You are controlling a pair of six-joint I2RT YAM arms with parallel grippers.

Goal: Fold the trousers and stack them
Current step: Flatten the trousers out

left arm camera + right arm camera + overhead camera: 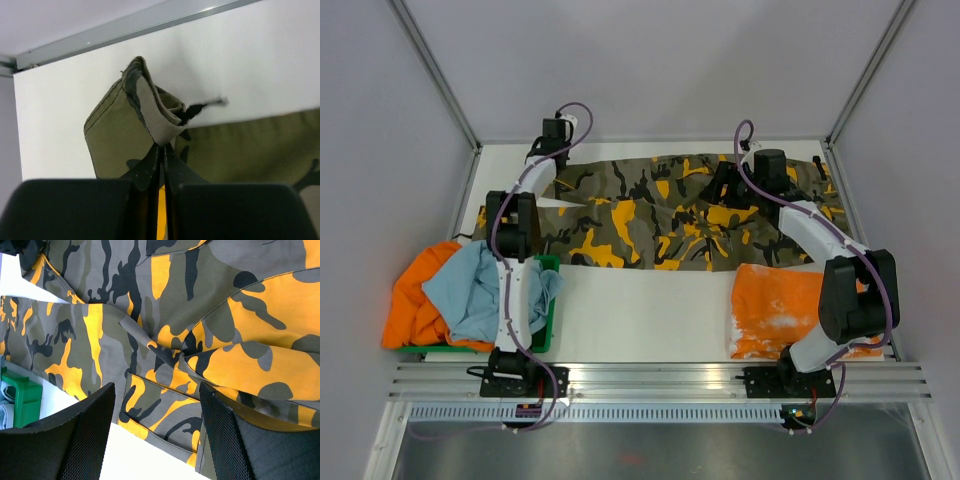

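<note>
The camouflage trousers (660, 210) lie spread across the far half of the white table, olive with black and yellow-orange blotches. My left gripper (552, 150) is at their far left end, shut on a leg cuff (130, 125), which bunches up above the closed fingers (150, 167). My right gripper (728, 188) hovers over the right part of the trousers, open and empty. In the right wrist view its fingers (90, 425) straddle a pocket flap (165, 415) near the trousers' near edge.
A green bin (545, 300) at the near left holds a light blue cloth (480, 290) and an orange cloth (415, 305). A folded orange-and-white garment (785, 310) lies at the near right. Metal frame rails and grey walls bound the table.
</note>
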